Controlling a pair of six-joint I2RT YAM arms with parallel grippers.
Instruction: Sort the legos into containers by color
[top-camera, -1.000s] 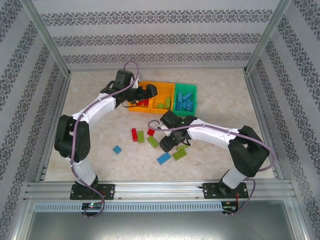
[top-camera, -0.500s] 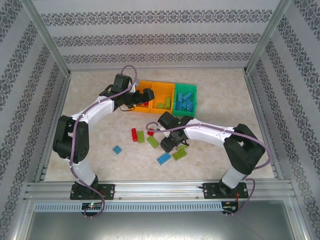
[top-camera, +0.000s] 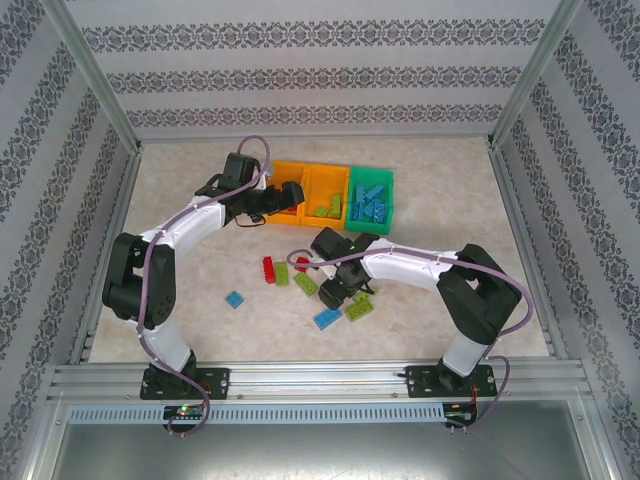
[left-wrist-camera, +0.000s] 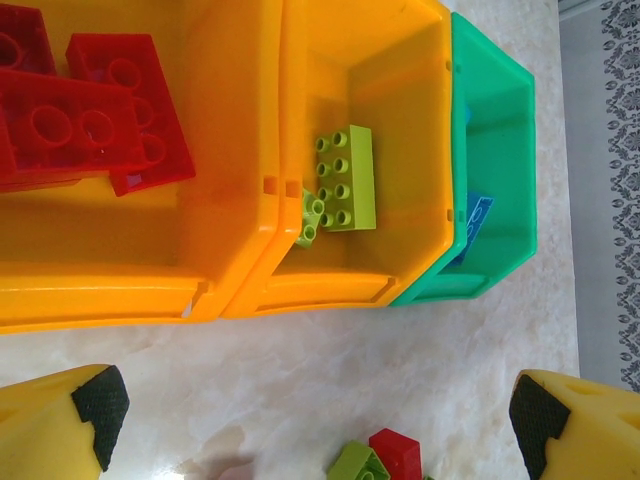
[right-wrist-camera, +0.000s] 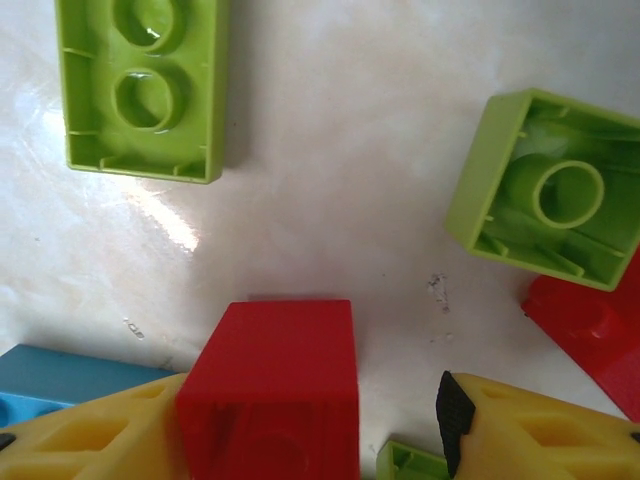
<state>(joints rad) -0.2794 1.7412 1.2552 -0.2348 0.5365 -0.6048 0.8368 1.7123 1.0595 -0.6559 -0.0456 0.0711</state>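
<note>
Three containers stand in a row: a left orange bin (left-wrist-camera: 230, 150) with red legos (left-wrist-camera: 90, 110), a middle orange bin (left-wrist-camera: 440, 150) with two lime legos (left-wrist-camera: 345, 178), and a green bin (left-wrist-camera: 500, 150) with blue ones (top-camera: 370, 203). My left gripper (left-wrist-camera: 315, 425) hangs open and empty over the front of the left orange bin. My right gripper (right-wrist-camera: 300, 430) is down among loose legos. It straddles a red lego (right-wrist-camera: 270, 390) that touches its left finger, with a gap to the right pad (right-wrist-camera: 455, 410).
Loose legos lie mid-table: lime ones (right-wrist-camera: 145, 90) (right-wrist-camera: 545, 190) upside down, a red one (right-wrist-camera: 590, 330), blue ones (top-camera: 235, 299) (top-camera: 326, 319), a red one (top-camera: 268, 270). A lime and red pair (left-wrist-camera: 385, 460) lies in front of the bins. Metal frame posts and patterned walls ring the table.
The left gripper has sunk a little over the bins, still open. The right gripper has shifted slightly left and narrowed its jaws around the red lego.
</note>
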